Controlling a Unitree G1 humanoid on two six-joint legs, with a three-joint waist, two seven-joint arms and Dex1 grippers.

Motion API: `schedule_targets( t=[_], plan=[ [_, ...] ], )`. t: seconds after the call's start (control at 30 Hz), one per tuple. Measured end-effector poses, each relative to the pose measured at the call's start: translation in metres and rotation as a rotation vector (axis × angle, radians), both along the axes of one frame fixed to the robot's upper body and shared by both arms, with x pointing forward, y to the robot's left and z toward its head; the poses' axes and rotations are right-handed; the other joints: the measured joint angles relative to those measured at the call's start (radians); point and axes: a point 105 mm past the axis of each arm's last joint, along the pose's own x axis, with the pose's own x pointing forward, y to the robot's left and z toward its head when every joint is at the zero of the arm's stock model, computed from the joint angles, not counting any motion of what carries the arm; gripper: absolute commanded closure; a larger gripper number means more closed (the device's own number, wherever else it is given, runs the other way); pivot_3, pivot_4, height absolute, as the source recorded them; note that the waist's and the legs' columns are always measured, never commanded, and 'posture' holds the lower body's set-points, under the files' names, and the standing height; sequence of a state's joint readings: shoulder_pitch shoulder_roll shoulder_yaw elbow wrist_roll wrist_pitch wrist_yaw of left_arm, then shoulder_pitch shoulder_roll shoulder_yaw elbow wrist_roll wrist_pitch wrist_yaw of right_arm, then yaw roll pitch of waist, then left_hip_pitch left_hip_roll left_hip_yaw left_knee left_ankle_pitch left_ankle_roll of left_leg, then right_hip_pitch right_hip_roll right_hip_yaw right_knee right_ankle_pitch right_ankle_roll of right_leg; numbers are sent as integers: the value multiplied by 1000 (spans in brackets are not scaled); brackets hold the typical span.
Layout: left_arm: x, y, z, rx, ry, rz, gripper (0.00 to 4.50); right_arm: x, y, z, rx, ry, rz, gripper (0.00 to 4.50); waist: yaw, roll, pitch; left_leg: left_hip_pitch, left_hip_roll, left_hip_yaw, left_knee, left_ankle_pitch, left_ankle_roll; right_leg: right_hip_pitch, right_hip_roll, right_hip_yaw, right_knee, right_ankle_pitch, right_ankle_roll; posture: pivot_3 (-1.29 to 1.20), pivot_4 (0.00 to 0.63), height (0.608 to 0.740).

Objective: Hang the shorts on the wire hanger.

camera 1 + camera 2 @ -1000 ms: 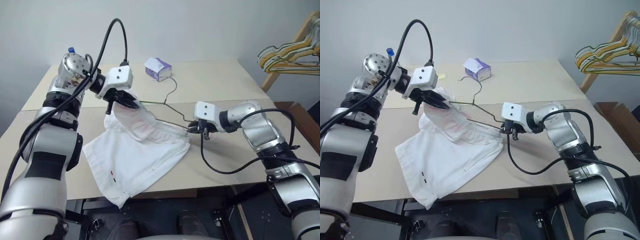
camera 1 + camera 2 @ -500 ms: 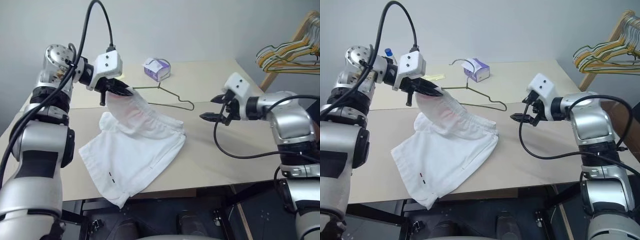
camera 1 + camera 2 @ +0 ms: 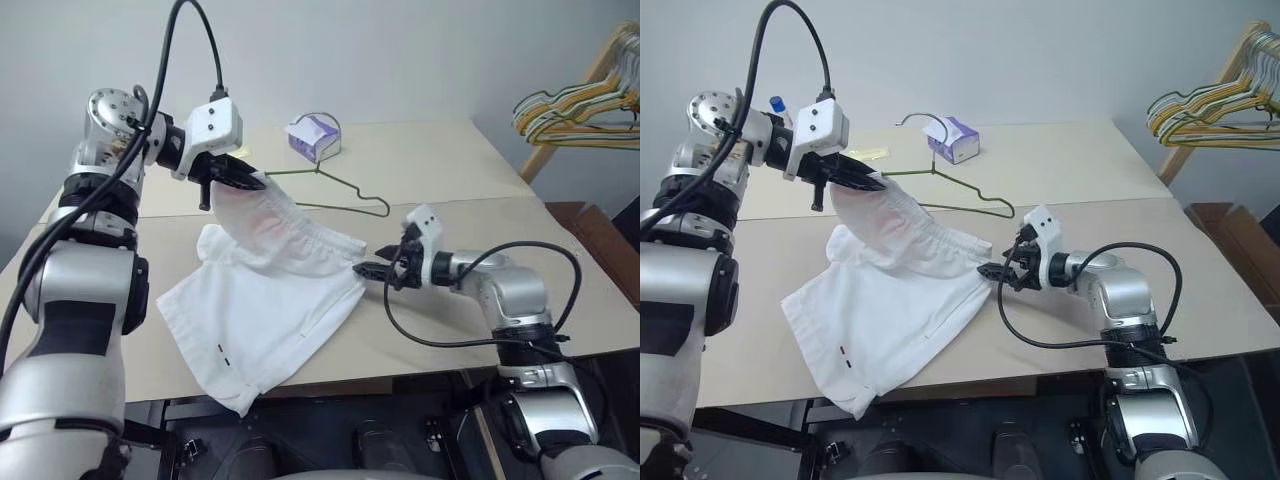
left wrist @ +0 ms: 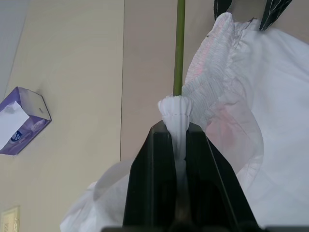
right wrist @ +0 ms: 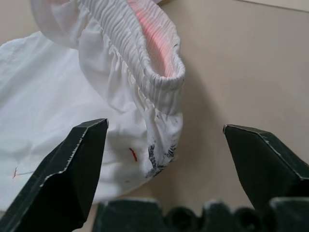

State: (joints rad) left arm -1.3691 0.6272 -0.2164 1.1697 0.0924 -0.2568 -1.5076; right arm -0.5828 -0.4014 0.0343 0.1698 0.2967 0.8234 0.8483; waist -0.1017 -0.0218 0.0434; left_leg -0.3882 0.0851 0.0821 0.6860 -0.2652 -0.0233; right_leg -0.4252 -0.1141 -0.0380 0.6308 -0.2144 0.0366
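My right pincer spread, dropped back to shorts waistband | left pincer pinching waistband | hanger released by right pincer only, one end still in waistband at left pincer.

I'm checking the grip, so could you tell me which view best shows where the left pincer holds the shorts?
The left wrist view: the left pincer is shut on the shorts at the bunched waistband. The eye views show that corner lifted; the right wrist view shows the waistband's other end.
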Motion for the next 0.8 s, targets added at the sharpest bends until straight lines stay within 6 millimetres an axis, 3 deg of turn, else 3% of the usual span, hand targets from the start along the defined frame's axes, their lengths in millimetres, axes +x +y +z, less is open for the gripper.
schedule_targets(
  t=[0.13,0.3,0.33,0.6,0.8],
  plan=[
    [0,-1,0,-3,0,-1,4500,1,1,-8,18,27,-5,2396,-1,0,0,0,0,0,0,0,0,0,0,0,0,0,0,-67,0,740],
    [0,-1,0,-3,-2,0,4500,1,4,-3,38,20,15,4270,-2,0,0,0,0,0,0,0,0,0,0,0,1,0,0,-68,0,740],
    [0,-1,0,-4,-2,1,4500,2,4,-2,43,17,20,4460,-3,0,0,0,0,0,0,0,0,0,0,0,1,0,0,-67,0,740],
    [-5,3,7,-53,12,-28,4500,6,5,0,19,-19,7,4460,-6,0,0,0,0,0,0,0,0,0,0,0,1,0,0,-65,0,740],
    [-15,20,15,-83,10,-37,4500,18,-17,13,-62,-95,-30,4460,-18,0,0,0,0,0,0,0,0,0,0,0,1,0,0,-56,0,740]
  ],
)
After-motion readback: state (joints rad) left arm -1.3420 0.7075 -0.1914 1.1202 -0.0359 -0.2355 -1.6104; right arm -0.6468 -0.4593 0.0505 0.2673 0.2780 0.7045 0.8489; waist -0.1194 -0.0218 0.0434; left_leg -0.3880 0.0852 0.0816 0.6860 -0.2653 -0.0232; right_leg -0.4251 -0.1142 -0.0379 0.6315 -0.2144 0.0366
